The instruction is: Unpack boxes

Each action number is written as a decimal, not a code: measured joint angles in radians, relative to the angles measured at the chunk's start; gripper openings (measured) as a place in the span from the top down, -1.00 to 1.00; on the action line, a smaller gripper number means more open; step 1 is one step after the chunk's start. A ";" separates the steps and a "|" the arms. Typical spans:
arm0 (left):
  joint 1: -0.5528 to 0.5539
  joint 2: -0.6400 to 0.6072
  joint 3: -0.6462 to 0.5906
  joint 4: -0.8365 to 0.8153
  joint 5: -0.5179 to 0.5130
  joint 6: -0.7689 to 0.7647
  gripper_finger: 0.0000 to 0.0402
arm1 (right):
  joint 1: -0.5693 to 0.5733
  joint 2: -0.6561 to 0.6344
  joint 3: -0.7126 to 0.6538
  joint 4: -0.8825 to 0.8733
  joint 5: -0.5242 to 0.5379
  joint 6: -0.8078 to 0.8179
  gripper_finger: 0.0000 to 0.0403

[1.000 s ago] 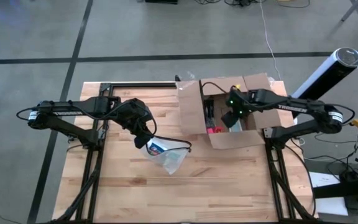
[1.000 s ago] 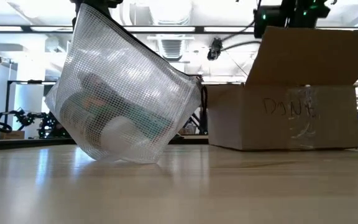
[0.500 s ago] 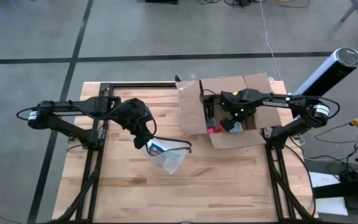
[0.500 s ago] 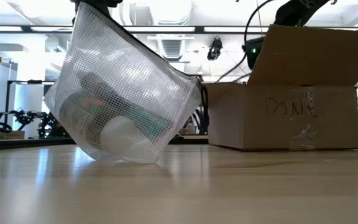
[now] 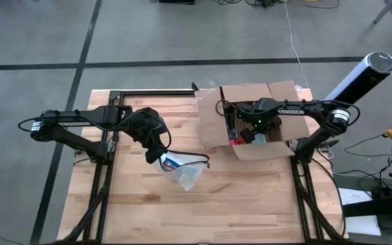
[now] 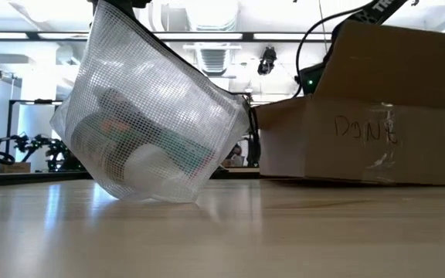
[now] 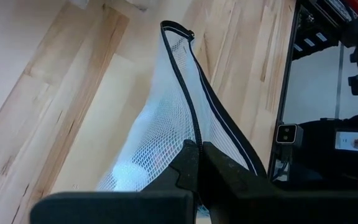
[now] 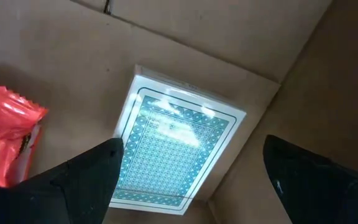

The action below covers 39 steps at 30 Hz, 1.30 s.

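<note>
High view: right hand inside box, left hand holding pouch

High view: brown cardboard box [image 5: 250, 126] at right rear of tabletop [image 5: 135, 204], flaps spread. Right hand [image 5: 254, 131] reaching down into box interior, fingers spread wide, gripping nothing. Right wrist view: dark fingers [image 8: 79, 180] straddling a card deck [image 8: 173, 149] with green-patterned back, lying flat on box floor at a corner; red candy wrapper [image 8: 5, 143] just beside deck. Left hand [image 5: 156, 153] left of box, over tabletop middle, clenched on top edge of mesh zip pouch [image 5: 182, 170]. Left wrist view: fingers pinched on dark zipper band [image 7: 194, 118]. Low view: pouch [image 6: 149, 131] hanging tilted, lower corner touching tabletop, pale contents showing through mesh, not identifiable. Box [image 6: 354, 135] close beside pouch, handwriting on its side.
</note>
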 joint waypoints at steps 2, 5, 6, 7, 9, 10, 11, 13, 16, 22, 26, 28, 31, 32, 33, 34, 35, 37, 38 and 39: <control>0.000 0.000 0.000 0.000 0.000 0.002 1.00 | 0.000 0.001 0.000 0.002 -0.005 0.000 -0.79; 0.000 0.000 0.000 0.000 0.000 0.004 1.00 | 0.000 0.002 -0.001 0.004 -0.012 0.000 -0.78; 0.000 0.000 0.000 0.000 0.000 0.005 1.00 | 0.000 0.002 -0.001 0.007 -0.021 -0.002 -0.78; 0.000 0.000 0.000 0.000 0.000 0.005 1.00 | 0.000 0.003 -0.002 0.010 -0.029 -0.005 -0.77; 0.000 0.000 0.000 0.000 0.000 0.005 1.00 | 0.000 0.006 -0.002 0.012 -0.045 -0.010 -0.74; 0.000 0.000 0.000 0.000 0.000 0.005 1.00 | 0.000 0.008 -0.002 0.012 -0.052 -0.012 -0.70; 0.000 0.000 0.000 0.000 0.000 0.005 1.00 | 0.000 0.011 -0.003 0.019 -0.071 -0.016 -0.64; 0.000 0.000 0.000 0.000 0.000 0.005 1.00 | 0.001 0.027 -0.007 0.067 -0.169 -0.018 -0.50; 0.000 0.000 0.000 0.000 -0.001 0.005 1.00 | -0.001 0.042 -0.013 0.075 -0.230 -0.027 -0.22; -0.001 -0.001 0.000 0.002 -0.001 -0.004 1.00 | 0.002 0.056 -0.008 0.090 -0.236 -0.022 0.33; -0.001 -0.002 0.000 0.001 -0.001 -0.012 1.00 | 0.001 0.038 -0.004 0.098 -0.223 -0.040 0.61; -0.001 -0.002 0.000 0.003 -0.001 -0.014 1.00 | 0.002 0.027 0.000 0.101 -0.198 -0.050 0.69; -0.001 -0.002 0.000 0.003 -0.001 -0.013 1.00 | 0.001 0.001 0.009 0.103 -0.167 -0.062 0.67; -0.001 -0.002 0.000 0.003 0.000 -0.012 1.00 | 0.001 -0.011 0.013 0.098 -0.164 -0.063 0.63; -0.001 -0.001 0.000 0.003 0.000 -0.013 1.00 | 0.001 -0.023 0.016 0.095 -0.164 -0.063 0.58; -0.001 -0.001 0.000 0.003 0.000 -0.012 1.00 | 0.001 -0.033 0.018 0.093 -0.164 -0.063 0.51; -0.001 -0.001 0.000 0.003 0.001 -0.012 1.00 | 0.001 -0.042 0.018 0.092 -0.160 -0.063 0.43; -0.001 -0.001 0.000 0.003 0.002 -0.012 1.00 | 0.002 -0.059 0.019 0.089 -0.141 -0.063 0.25; -0.001 -0.001 0.000 0.003 0.003 -0.012 1.00 | 0.002 -0.067 0.019 0.087 -0.132 -0.062 0.16; -0.001 -0.001 0.000 0.003 0.004 -0.012 1.00 | 0.002 -0.073 0.019 0.085 -0.120 -0.062 0.06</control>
